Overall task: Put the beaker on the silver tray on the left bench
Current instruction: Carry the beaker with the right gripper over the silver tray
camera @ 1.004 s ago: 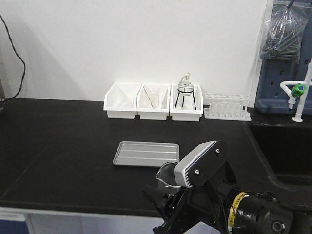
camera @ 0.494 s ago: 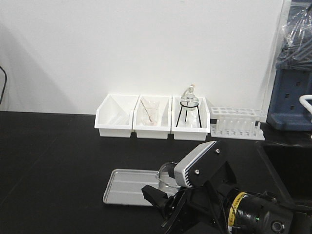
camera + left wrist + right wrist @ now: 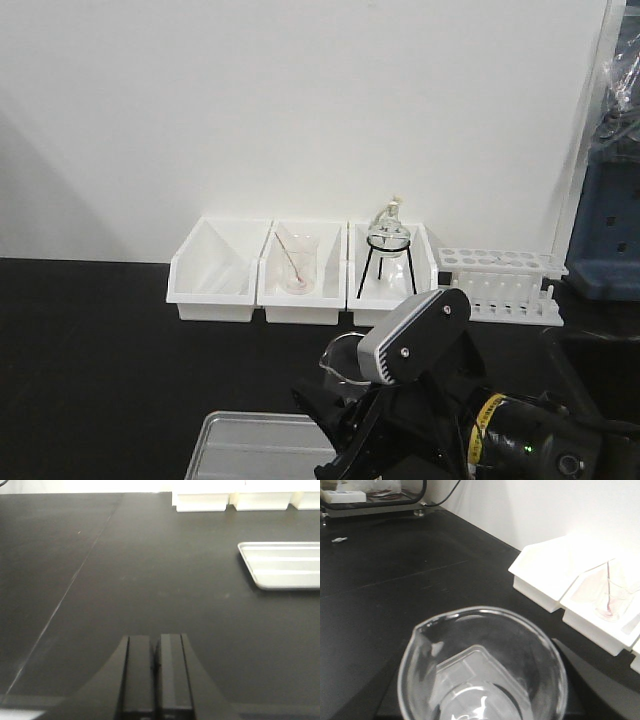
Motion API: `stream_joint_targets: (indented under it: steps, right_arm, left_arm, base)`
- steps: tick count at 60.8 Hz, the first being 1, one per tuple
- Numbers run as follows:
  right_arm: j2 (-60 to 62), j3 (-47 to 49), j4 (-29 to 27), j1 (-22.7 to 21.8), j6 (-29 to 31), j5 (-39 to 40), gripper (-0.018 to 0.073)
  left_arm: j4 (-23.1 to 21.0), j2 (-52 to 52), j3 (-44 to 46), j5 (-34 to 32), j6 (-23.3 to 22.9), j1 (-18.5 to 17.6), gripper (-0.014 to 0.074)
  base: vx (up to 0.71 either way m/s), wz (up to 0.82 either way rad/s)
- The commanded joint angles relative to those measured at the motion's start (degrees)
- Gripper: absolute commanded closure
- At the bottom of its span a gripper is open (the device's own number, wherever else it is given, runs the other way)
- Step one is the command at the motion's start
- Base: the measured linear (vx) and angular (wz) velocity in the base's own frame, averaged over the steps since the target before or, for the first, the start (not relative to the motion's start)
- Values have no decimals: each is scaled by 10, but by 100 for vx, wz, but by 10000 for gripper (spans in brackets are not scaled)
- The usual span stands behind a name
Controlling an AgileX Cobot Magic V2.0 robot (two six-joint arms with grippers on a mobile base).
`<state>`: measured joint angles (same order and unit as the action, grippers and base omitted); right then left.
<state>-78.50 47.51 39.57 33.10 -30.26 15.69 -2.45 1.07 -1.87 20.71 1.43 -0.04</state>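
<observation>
Glass beaker [image 3: 485,665] sits in my right gripper [image 3: 338,400], fingers clamped round it, held up off the left bench [image 3: 150,580] over the silver tray [image 3: 250,445]; tray corner shows thru the glass bottom. Left gripper [image 3: 155,675]: fingers pressed together, nothing btwn them, low over the worktop, tray off to its right. White bins [image 3: 300,290] along the back wall.

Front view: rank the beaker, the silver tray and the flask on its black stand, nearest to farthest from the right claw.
1. The beaker, held in the right claw.
2. The silver tray, just below and to the left.
3. The flask, in a white bin by the wall.
</observation>
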Motion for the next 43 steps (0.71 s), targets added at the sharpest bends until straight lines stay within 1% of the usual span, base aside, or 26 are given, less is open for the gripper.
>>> stream_joint_targets:
  steps: [1,20,43]
  right_arm:
    - [18,17,-9,-1,-1,38,570]
    - [18,17,-9,-1,-1,38,570]
    - [18,17,-9,-1,-1,40,571]
  left_arm:
    - [-4,3,-11,-45,0,-2,595]
    - [-4,3,-11,-45,0,-2,595]
    - [-4,3,-11,-45,0,-2,595]
  base:
    - [20,-8]
    - [15,-3]
    - [7,0]
